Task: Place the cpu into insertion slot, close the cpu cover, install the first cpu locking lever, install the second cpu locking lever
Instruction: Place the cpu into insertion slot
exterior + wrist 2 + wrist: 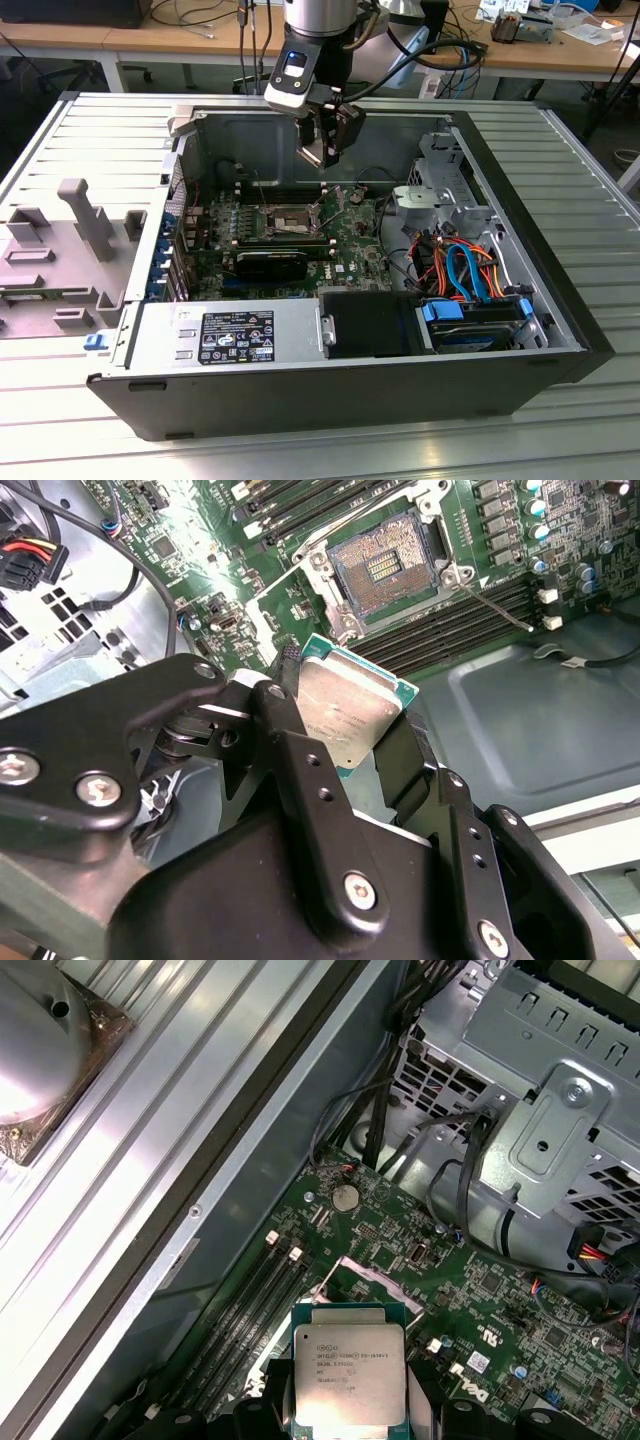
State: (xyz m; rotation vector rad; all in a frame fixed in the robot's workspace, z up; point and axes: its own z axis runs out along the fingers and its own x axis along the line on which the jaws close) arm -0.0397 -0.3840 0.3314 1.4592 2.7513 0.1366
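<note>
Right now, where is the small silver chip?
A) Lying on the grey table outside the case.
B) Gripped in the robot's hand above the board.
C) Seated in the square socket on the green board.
B: the cpu is pinched in the hand, above the board, while the insertion slot lies bare.

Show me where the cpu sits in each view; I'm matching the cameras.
Exterior view: cpu held in the pincer, over the open case.
Second wrist view: cpu close up, with the insertion slot beyond it.
First wrist view: cpu over the green board.
Shared landmark: the green board.
</note>
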